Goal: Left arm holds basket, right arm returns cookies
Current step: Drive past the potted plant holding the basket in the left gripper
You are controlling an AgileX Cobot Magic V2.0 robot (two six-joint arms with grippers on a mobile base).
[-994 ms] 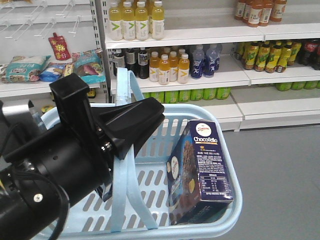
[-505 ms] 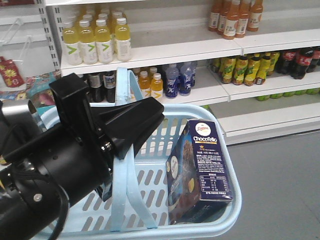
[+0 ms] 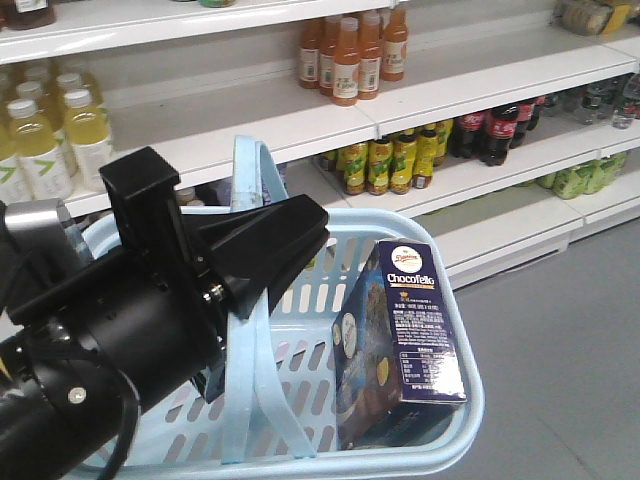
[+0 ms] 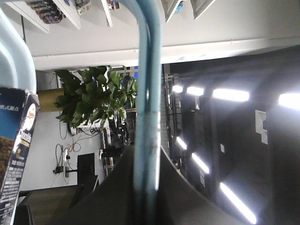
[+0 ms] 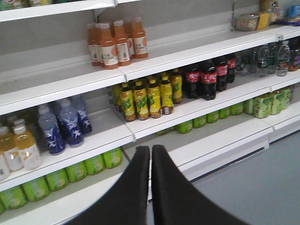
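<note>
My left arm (image 3: 100,350) reaches in from the lower left of the front view. Its gripper (image 3: 300,235) is shut on the two upright handles (image 3: 250,170) of the light blue basket (image 3: 468,400). The left wrist view shows the same handles (image 4: 147,70) pinched between the black fingers (image 4: 187,197). The cookies (image 3: 405,335), a dark navy Chocofello box, stand leaning in the basket's right corner; their edge (image 4: 16,154) shows at the left of the left wrist view. My right gripper (image 5: 150,149) is shut on nothing and points at the drink shelves.
White store shelves run across the back with orange bottles (image 3: 350,50), cola bottles (image 3: 490,130), yellow bottles (image 3: 40,150) and green cans (image 5: 101,161). Grey floor (image 3: 570,330) lies to the right. A potted plant (image 4: 93,98) shows in the left wrist view.
The shelves have slid left across the front view, so new drinks come in at the right. Arm, basket and cookies box keep their places relative to each other.
</note>
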